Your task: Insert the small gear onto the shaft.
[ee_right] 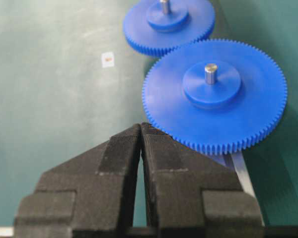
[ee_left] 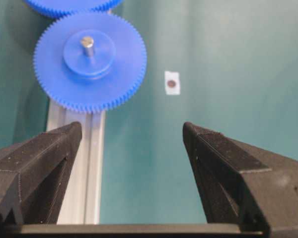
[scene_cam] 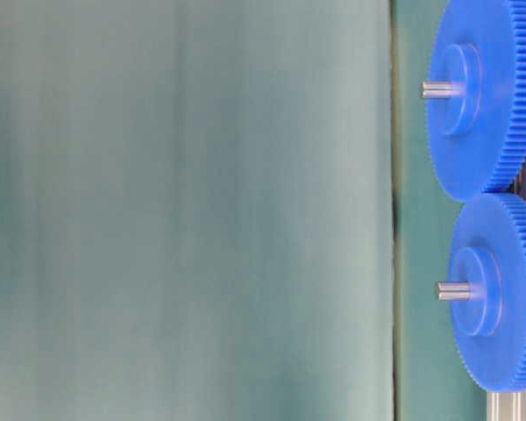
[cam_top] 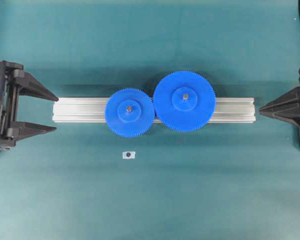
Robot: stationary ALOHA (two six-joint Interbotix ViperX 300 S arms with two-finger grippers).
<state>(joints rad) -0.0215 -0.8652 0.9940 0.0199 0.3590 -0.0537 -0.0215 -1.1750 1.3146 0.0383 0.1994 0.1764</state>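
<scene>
Jaws apart on the left gripper [cam_top: 56, 113], jaws together on the right gripper [cam_top: 260, 108]; neither holds anything.

Overhead, the small gear [cam_top: 129, 111] sits on the ribbed aluminium rail [cam_top: 80, 109], its teeth meeting the wider gear [cam_top: 184, 101], with the shaft [cam_top: 129, 107] only a grey dot in its hub. From table level that shaft [scene_cam: 453, 291] shows as a pin standing out of the hub, and the grippers are out of sight. Both wrist views and the overhead view catch a small white tag [ee_left: 172, 83] with a dark round spot lying on the green mat [cam_top: 150, 200] beside the small gear; no writing is legible on it.
</scene>
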